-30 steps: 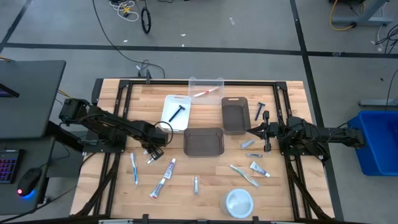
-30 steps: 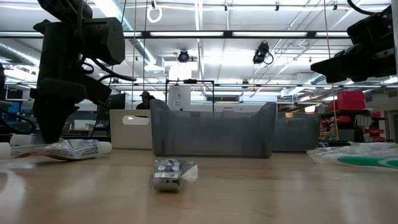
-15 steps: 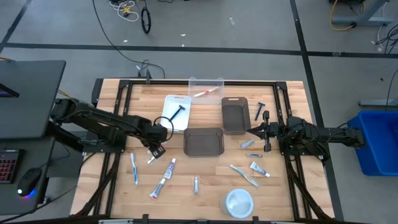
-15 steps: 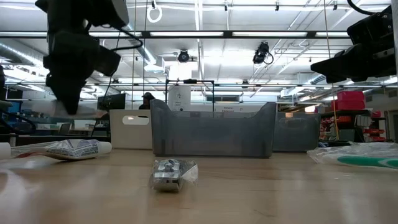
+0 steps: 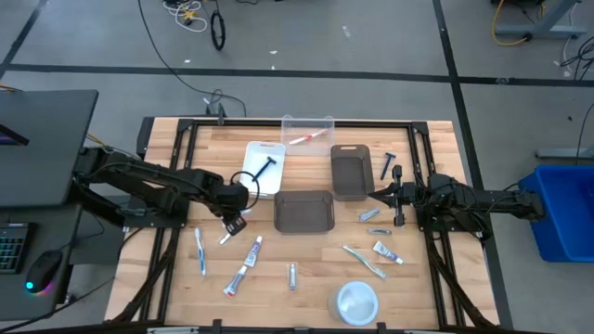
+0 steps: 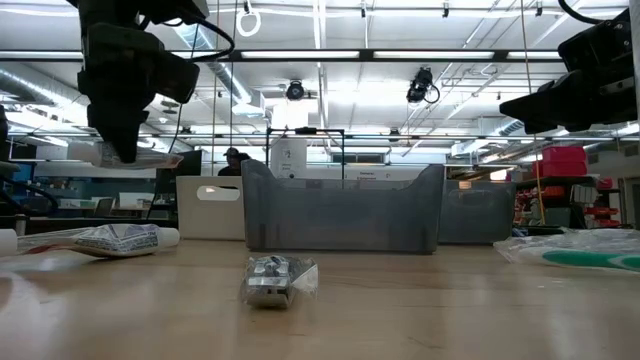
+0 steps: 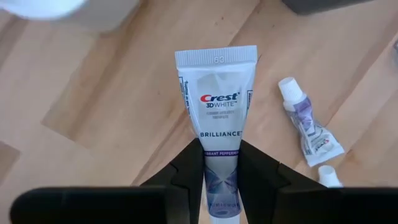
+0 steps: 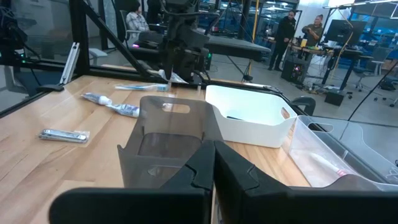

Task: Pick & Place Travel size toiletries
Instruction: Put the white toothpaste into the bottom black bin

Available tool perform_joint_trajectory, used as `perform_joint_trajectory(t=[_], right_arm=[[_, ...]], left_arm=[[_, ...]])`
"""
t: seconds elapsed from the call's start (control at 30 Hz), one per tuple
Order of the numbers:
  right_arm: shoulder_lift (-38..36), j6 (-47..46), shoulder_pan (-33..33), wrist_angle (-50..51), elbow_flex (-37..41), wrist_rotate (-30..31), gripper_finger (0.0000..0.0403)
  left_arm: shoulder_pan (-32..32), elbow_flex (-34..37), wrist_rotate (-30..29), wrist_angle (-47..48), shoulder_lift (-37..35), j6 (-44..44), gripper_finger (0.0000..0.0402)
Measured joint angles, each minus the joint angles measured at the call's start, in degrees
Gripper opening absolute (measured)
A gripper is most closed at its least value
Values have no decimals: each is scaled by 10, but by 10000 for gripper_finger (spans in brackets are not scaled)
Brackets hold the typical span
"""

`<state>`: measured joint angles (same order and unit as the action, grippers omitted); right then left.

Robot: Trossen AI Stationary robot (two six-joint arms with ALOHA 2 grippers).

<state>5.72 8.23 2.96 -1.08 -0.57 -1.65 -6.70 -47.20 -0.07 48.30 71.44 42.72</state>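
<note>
My left gripper [image 5: 232,221] hovers above the table's left half, between the white bin [image 5: 252,178] and the loose tubes, shut on a white Crest toothpaste tube [image 7: 216,102]. The low view shows that gripper [image 6: 125,148] raised well off the wood. Two more toothpaste tubes [image 5: 252,250] [image 5: 237,278], a blue toothbrush [image 5: 200,250] and a silvery nail clipper lie flat below it. Farther right lie a toothpaste tube [image 5: 388,251] and a toothbrush [image 5: 364,261]. My right gripper [image 5: 376,196] waits shut beside the dark grey bins, touching nothing. My left gripper pinches the toothpaste tube between its two fingers [image 7: 189,171] at the narrow purple cap end [image 7: 221,177]. The fingers lie along the tube, whose crimped flat end [image 7: 216,57] sticks out past the fingertips. The tube is lifted clear of the table.
Two dark grey bins [image 5: 304,225] [image 5: 350,190] stand mid-table; the white bin holds a black razor, and a clear bin [image 5: 327,123] at the far edge holds a pink toothbrush. Another razor [image 5: 387,165] lies right of them. A round white dish [image 5: 357,301] sits near the front edge.
My left gripper has risen from table height with the toothpaste tube shut between its fingers, lifting it clear of the wood, and has drifted slightly toward the dark bins. The right arm has kept still.
</note>
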Motion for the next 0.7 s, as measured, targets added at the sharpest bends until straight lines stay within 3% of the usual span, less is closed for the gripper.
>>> perform_joint_trajectory(t=[0.4, 0.7], right_arm=[[0, 0, 0, 0, 0, 0, 14], [0, 0, 0, 0, 0, 0, 14]], left_arm=[[0, 0, -55, -121, 0, -217, 87], [0, 0, -64, -179, 0, -306, 83]])
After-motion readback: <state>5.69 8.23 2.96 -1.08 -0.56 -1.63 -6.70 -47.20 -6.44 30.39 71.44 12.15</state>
